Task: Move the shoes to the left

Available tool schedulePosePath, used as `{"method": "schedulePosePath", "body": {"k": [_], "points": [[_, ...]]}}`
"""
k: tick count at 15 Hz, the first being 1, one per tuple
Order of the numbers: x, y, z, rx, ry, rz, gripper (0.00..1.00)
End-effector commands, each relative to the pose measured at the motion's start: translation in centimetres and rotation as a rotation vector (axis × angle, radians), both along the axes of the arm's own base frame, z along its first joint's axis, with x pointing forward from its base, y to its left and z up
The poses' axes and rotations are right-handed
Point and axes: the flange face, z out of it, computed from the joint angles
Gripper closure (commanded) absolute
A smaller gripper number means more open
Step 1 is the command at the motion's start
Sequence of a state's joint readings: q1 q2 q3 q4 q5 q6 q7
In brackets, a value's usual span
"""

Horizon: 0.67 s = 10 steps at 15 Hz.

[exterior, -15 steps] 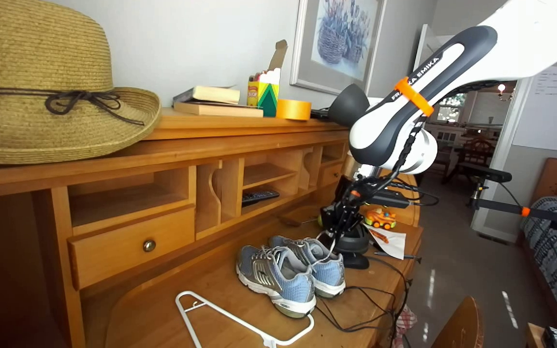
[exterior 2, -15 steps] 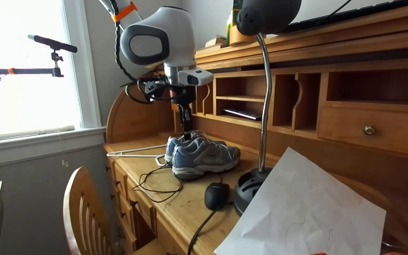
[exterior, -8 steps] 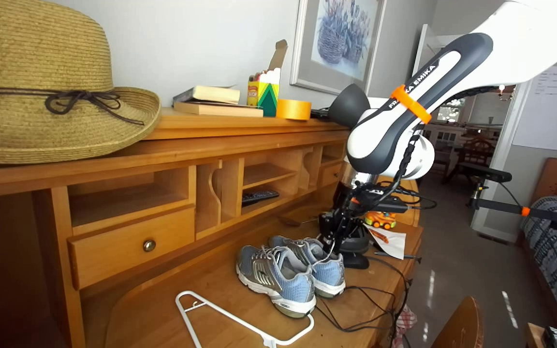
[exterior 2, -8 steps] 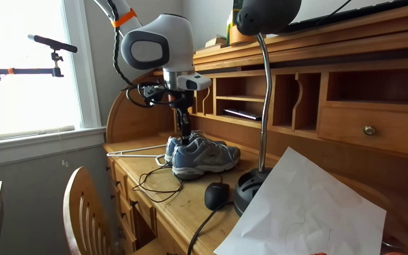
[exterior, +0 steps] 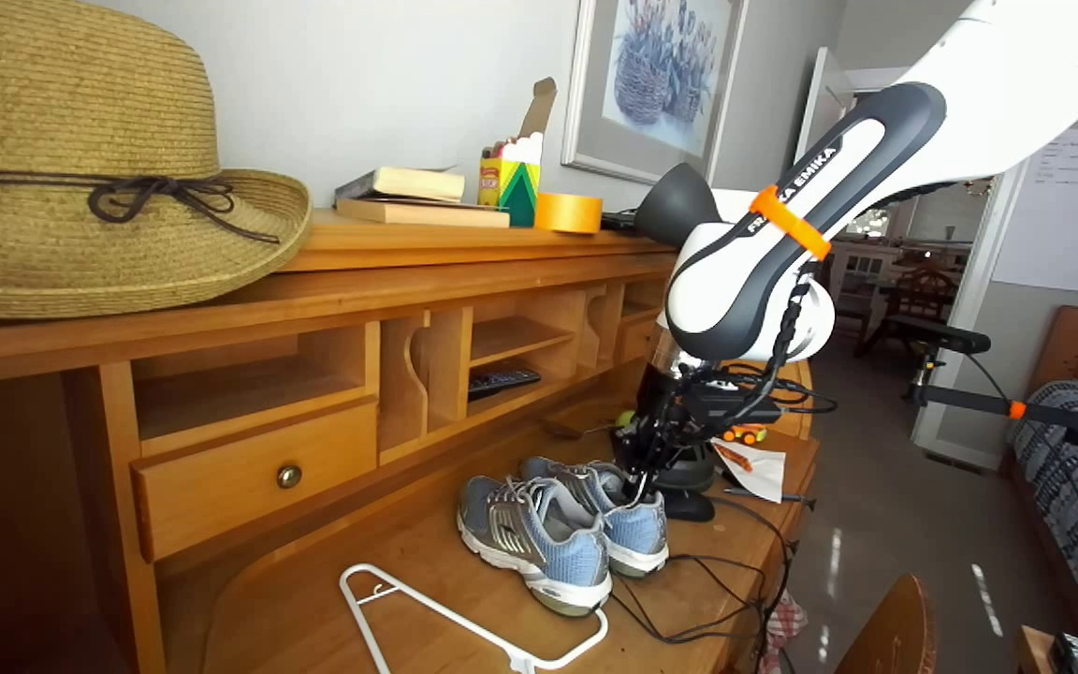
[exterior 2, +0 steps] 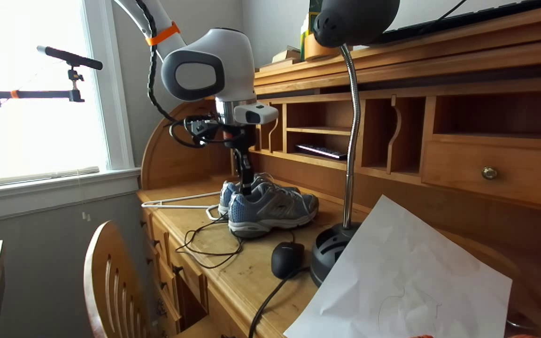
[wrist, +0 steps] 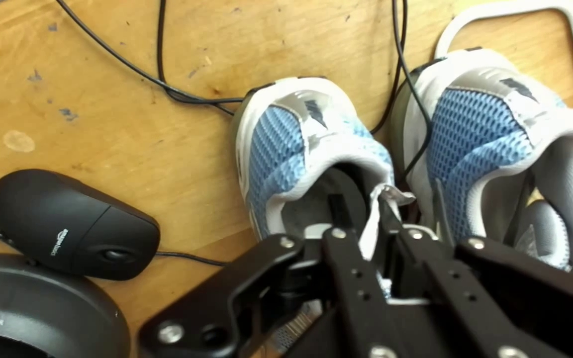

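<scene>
Lowered since earlier, the black claw reaches into one mesh-heeled shoe, whether gripping I cannot tell.

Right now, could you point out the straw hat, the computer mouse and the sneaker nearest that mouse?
Straw hat (exterior: 80, 131), in an exterior view: on the crown.
Computer mouse (wrist: 73, 219), in the wrist view: on the top shell.
Sneaker (exterior 2: 273, 206), in an exterior view: on its side.

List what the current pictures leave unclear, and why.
Whether the gripper pinches the shoe nearest the mouse, in the wrist view: its body partly hides the spot.
Rest of the hanger, in an exterior view: cut off by the bottom edge.
Top of the orange toy, in an exterior view: behind the robot's wrist.
Writing on the wall sheet, in an exterior view: too small.
</scene>
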<state>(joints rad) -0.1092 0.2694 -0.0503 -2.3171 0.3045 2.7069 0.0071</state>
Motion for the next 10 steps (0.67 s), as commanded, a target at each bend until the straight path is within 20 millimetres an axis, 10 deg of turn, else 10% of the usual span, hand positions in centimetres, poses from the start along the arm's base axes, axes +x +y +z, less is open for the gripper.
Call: {"method": "schedulePosePath", "body": {"k": [1,5,10], "points": [[-0.1,0.4,-1.1,-0.029,-0.001,-0.009,0.8],[0.4,1.0,-0.5,-0.014,-0.012,-0.016,0.96],[0.9,1.8,0.8,-0.008,-0.028,-0.022,0.78]]}}
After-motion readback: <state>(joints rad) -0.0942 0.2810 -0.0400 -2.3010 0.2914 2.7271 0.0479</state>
